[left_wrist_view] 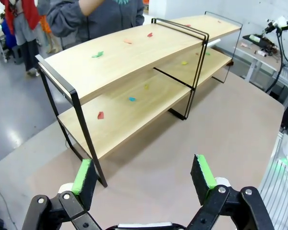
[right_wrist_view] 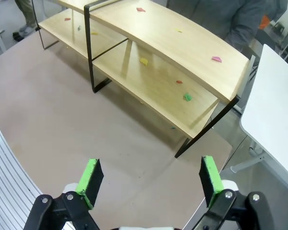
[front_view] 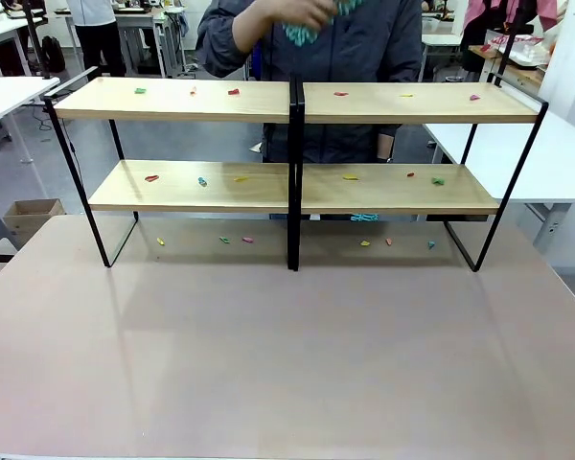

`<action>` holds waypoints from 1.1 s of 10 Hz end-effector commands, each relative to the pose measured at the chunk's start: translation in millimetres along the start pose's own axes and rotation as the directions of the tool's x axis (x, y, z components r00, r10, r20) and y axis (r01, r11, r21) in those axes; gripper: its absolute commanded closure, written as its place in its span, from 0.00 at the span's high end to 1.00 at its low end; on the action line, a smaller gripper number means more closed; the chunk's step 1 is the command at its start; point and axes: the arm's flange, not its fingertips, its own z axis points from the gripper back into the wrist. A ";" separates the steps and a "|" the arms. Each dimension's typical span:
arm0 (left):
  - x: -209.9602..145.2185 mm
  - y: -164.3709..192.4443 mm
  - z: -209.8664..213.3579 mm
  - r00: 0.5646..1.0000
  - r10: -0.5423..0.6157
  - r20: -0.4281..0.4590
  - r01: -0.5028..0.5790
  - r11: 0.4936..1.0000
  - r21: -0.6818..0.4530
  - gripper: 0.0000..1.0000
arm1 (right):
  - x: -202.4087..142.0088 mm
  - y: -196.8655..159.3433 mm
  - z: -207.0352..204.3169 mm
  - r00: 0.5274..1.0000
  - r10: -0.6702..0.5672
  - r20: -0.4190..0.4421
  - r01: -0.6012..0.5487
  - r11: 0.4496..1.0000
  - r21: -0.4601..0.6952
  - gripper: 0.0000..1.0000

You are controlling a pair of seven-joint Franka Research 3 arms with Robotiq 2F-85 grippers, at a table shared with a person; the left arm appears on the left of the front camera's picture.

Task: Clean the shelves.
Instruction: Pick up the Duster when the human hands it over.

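The shelves (front_view: 268,187) stand across the far half of the table, two light-wood boards in a thin black frame with a central upright; they also run across the left wrist view (left_wrist_view: 134,52) and the right wrist view (right_wrist_view: 173,52). Several small coloured scraps lie on both boards and on the table under them. My left gripper (left_wrist_view: 144,177) hangs open over the table, short of the rack's left end. My right gripper (right_wrist_view: 151,179) is open too, short of the rack's right end. Nothing sits between either pair of fingers.
A person (front_view: 307,38) in a dark jacket stands behind the rack, holding something teal at chest height. White tables (front_view: 556,153) flank the scene at the right and left (front_view: 5,91). A cardboard box (front_view: 34,216) sits on the floor at the left.
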 end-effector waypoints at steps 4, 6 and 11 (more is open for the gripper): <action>-44.5 -65.6 -31.0 0.999 -0.039 -0.011 0.038 0.999 -0.009 1.00 | -62.5 33.6 19.2 0.972 -0.139 0.187 0.136 0.990 0.031 1.00; -44.6 -66.7 -32.2 0.999 -0.043 -0.011 0.043 0.999 -0.018 1.00 | -57.4 36.1 4.2 0.969 -0.163 0.183 0.164 0.986 0.013 1.00; -47.7 -63.7 -33.2 0.999 -0.044 -0.026 0.043 0.999 -0.032 1.00 | -41.3 35.3 -32.1 0.948 -0.271 0.168 0.267 0.962 0.048 1.00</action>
